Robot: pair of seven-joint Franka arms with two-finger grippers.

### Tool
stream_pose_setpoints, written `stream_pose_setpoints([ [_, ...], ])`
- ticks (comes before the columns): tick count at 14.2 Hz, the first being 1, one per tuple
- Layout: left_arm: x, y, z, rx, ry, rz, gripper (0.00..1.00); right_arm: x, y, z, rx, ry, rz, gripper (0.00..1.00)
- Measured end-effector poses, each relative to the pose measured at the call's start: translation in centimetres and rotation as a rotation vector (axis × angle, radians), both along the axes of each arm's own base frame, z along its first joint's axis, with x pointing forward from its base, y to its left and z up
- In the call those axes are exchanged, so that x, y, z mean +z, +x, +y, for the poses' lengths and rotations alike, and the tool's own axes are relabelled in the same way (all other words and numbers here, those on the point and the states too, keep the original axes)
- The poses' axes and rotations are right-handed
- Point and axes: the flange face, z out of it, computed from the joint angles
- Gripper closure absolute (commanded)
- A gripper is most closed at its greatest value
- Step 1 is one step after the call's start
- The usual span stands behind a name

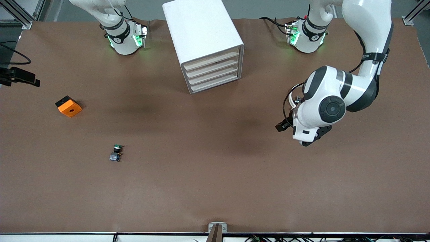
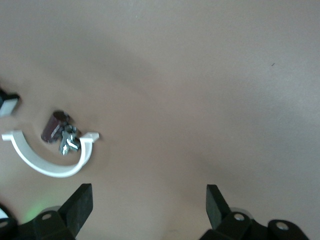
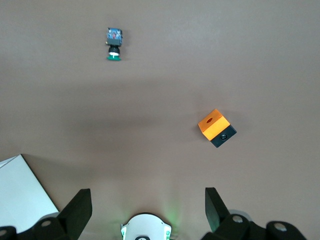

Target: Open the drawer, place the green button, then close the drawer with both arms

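The tall white cabinet (image 1: 201,37) stands near the robots' bases, and each drawer (image 1: 213,72) in its stack of pale fronts is shut. The button (image 1: 116,153), with a green cap and a black body, lies on the brown table toward the right arm's end, nearer to the front camera than the cabinet; it also shows in the right wrist view (image 3: 114,44). My left gripper (image 2: 149,205) hangs open and empty over the table toward the left arm's end, under its white wrist (image 1: 315,111). My right gripper (image 3: 148,200) is open and empty, high over the table.
An orange block with a hole (image 1: 69,106) (image 3: 215,127) lies toward the right arm's end, farther from the front camera than the button. A dark brown clip with a white plastic arc (image 2: 50,160) lies on the table under the left hand. My black right gripper juts in at the front view's left edge.
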Motion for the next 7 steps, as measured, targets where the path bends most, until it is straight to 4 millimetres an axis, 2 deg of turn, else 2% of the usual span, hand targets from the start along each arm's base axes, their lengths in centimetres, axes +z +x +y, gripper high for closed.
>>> stream_pose_setpoints([
  [3,-0.4,0.6,-2.4,0.158,-0.016,0.059,0.0,-2.8,1.5,-0.7,-0.007,-0.002,0.029,0.0],
  [7,-2.4,1.3,-3.9,0.401,-0.075,0.174,0.0,-2.7,2.2,-1.1,-0.009,-0.008,-0.012,0.0],
])
